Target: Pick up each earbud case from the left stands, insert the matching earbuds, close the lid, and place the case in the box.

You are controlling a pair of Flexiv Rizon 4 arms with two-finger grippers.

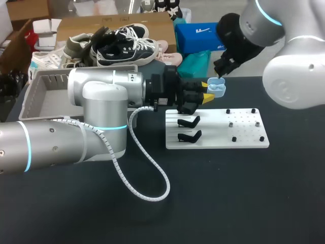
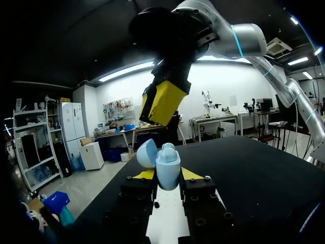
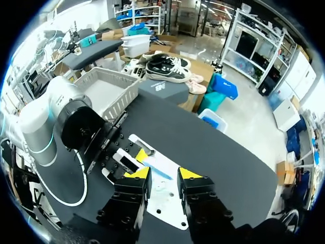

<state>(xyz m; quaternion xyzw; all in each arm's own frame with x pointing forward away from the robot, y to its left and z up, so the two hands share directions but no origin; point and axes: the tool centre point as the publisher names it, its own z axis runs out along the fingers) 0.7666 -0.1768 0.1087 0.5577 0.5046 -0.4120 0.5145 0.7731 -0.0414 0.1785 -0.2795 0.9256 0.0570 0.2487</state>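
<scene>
Two tools meet over the white board (image 1: 244, 138). The left tool (image 1: 207, 90) is clamped on the pale blue earbud case (image 1: 217, 87), holding it off the desk (image 1: 228, 193) with its lid open and facing up, the earbuds already inside. The right tool (image 3: 163, 174) hangs just above the case, fingers apart and nothing visible between them. The grey box (image 1: 43, 99) sits well apart on the left.

Silver-grey robot body with glowing cyan bands

The left arm (image 1: 96, 117) and right arm (image 1: 292, 71) wear smooth, rounded silver shells ringed by thin cyan lights. The left gripper (image 2: 167, 174) and right gripper (image 3: 163, 175) are blocky black, screw-studded and yellow-tipped. A white spiral-wrapped cable (image 1: 147, 198) loops behind the left gripper.
</scene>
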